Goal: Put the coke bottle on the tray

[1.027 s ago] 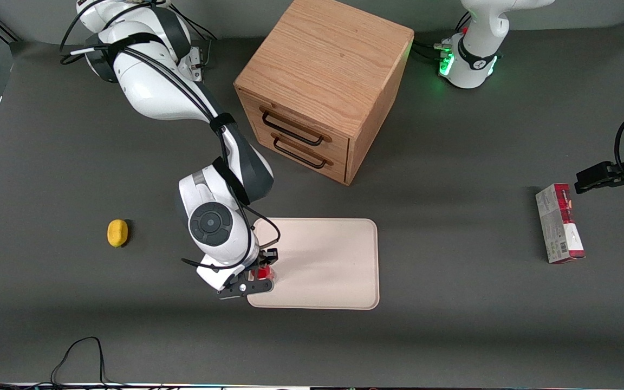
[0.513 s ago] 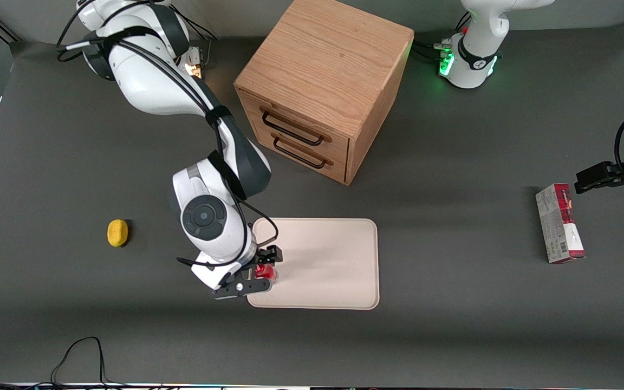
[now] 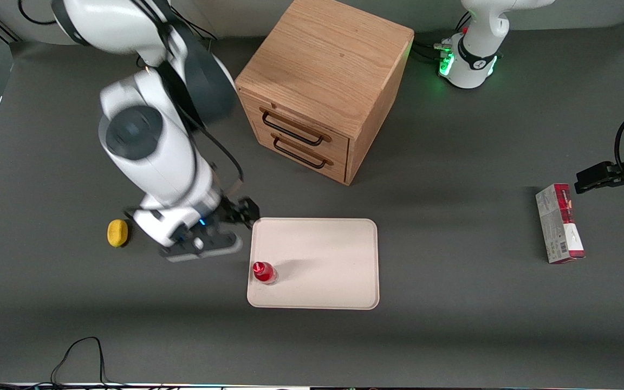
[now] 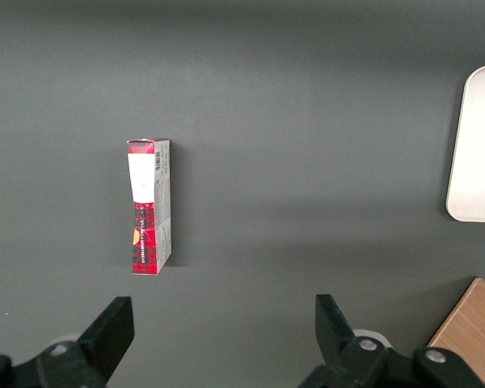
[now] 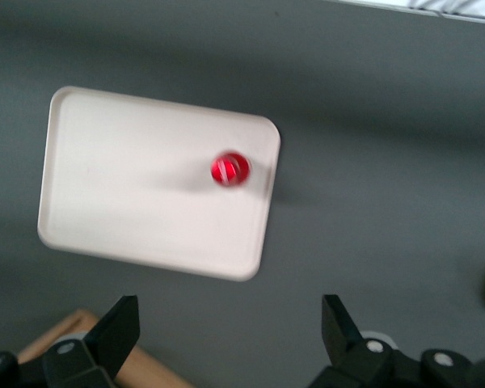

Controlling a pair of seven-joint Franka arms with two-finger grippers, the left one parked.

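Front view: bottle stands upright, cap up, on the tray near its corner toward the working arm's end. Nearer to the camera, the gripper hangs above the table beside the tray, fingers spread wide, holding and touching nothing.

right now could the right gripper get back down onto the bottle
Probably yes: the bottle stands upright on the tray with nothing around it, and the open gripper hangs above the table beside the tray.
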